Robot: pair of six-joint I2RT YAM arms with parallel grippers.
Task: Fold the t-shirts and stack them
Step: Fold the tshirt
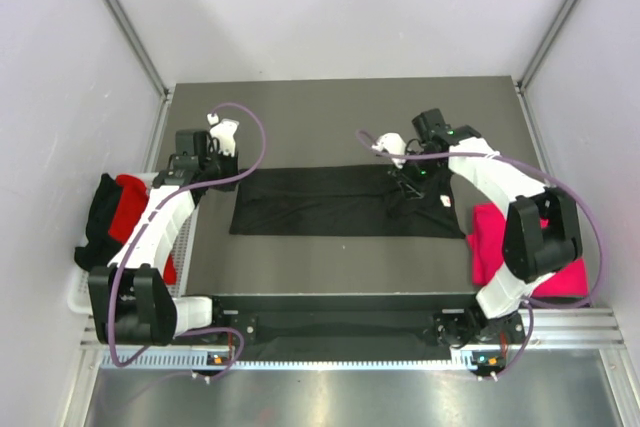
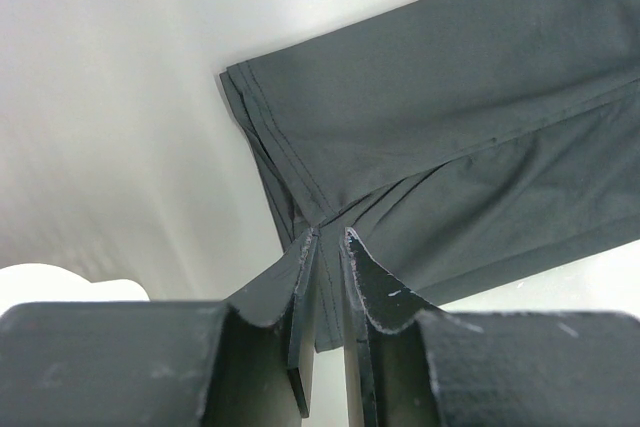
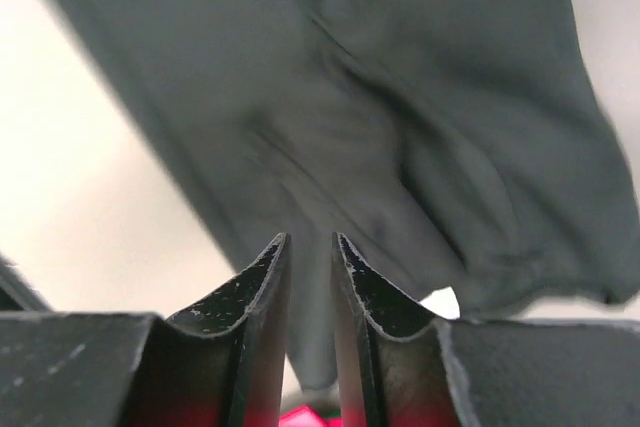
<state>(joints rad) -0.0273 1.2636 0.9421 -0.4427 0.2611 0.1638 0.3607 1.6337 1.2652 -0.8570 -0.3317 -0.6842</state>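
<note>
Left wrist view: left gripper (image 2: 330, 237) was shut and empty above the stitched end of the black t-shirt (image 2: 450, 127), a folded band lying across the table (image 1: 300, 117); right gripper (image 3: 310, 239) stood narrowly parted at the other end, hold unclear; cloth judged light, limp, best gripped at layered corners.
</note>
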